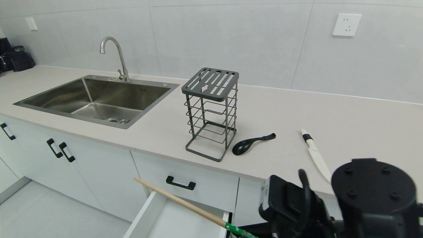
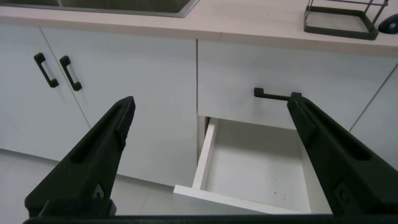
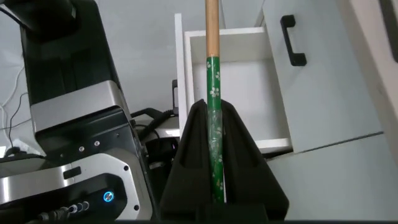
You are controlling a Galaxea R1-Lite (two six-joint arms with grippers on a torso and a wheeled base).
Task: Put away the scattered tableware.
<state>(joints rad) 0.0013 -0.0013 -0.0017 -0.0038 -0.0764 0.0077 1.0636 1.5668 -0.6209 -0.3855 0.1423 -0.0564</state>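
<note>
Right gripper point(image 3: 214, 115) clamps chopstick point(image 1: 191, 206) by its green end, shaft slanting over open drawer point(image 1: 145, 211), likely for stowing there. Left gripper point(image 2: 210, 99), spread wide and empty, faces the drawer.

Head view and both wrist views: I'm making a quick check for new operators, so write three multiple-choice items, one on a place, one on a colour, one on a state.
1. Where does the black spoon lie? A on the counter beside the rack; B inside the rack; C in the lower drawer.
2. What colour is the chopstick's gripped end? A red; B blue; C green.
3. The lower drawer is: A shut; B open; C missing.
Answers: 1 A, it lies on the counter just right of the rack; 2 C, green shows in the right pincer; 3 B, its white inside stands pulled out.
</note>
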